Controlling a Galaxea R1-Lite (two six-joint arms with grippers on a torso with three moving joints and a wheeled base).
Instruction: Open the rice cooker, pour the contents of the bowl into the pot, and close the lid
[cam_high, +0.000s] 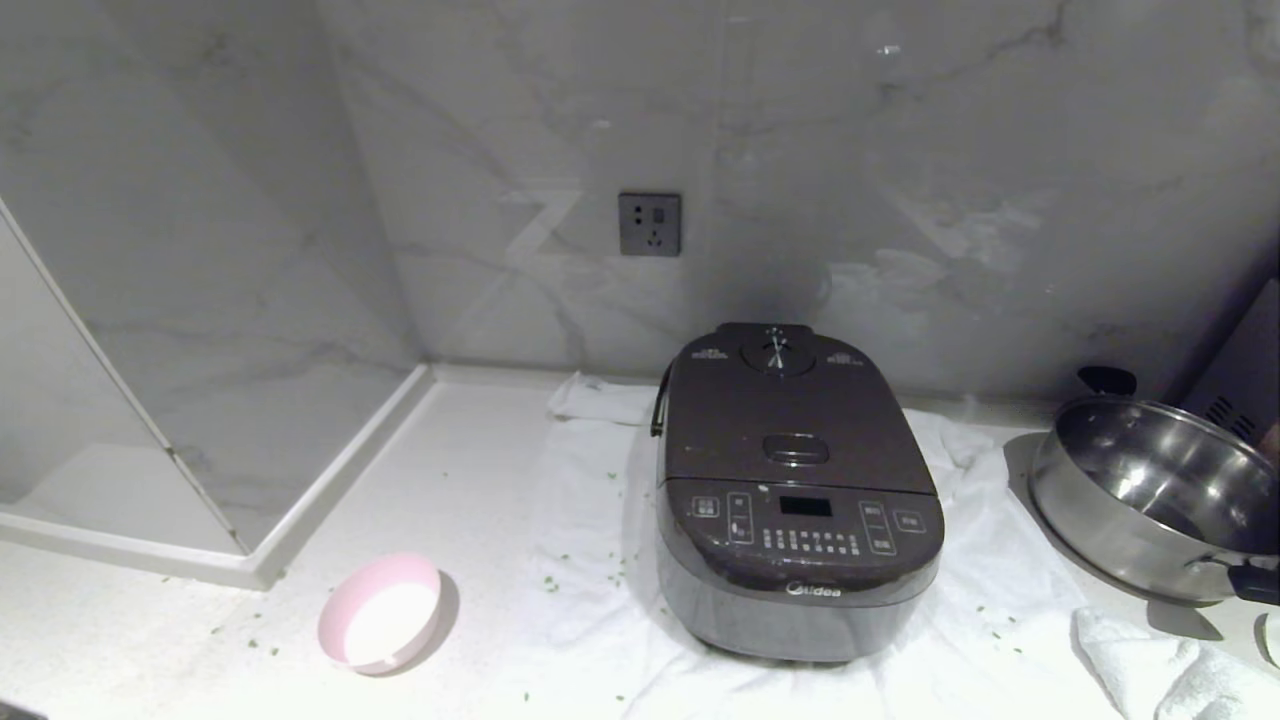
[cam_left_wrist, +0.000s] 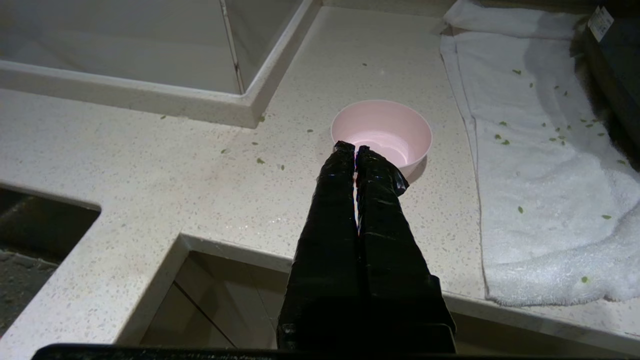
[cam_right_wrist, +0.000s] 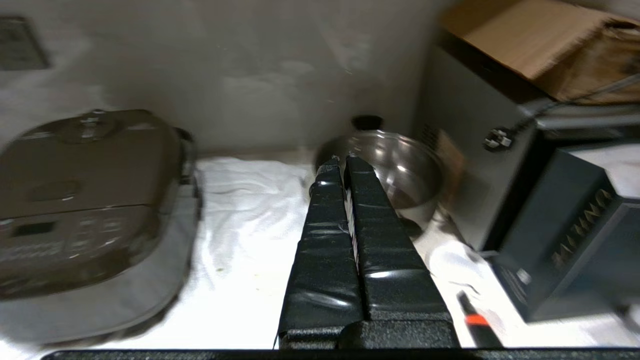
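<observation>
The dark brown-grey rice cooker (cam_high: 798, 500) stands on a white towel (cam_high: 590, 520) with its lid (cam_high: 795, 425) down, so the pot is hidden. It also shows in the right wrist view as the rice cooker (cam_right_wrist: 90, 210). The pale pink bowl (cam_high: 381, 613) sits on the counter to the cooker's left; its white inside looks empty, and no contents show in it. My left gripper (cam_left_wrist: 355, 146) is shut and empty, held back over the counter's front edge, short of the bowl (cam_left_wrist: 382, 132). My right gripper (cam_right_wrist: 340, 160) is shut and empty, over the towel to the cooker's right.
Green bits (cam_high: 552, 585) lie scattered on towel and counter. A large steel pan (cam_high: 1160, 495) with black handles stands at the right, beside dark boxes (cam_right_wrist: 560, 240). A rumpled white cloth (cam_high: 1170, 670) lies front right. A wall socket (cam_high: 649, 224) sits behind the cooker. A raised ledge (cam_high: 330, 480) bounds the left.
</observation>
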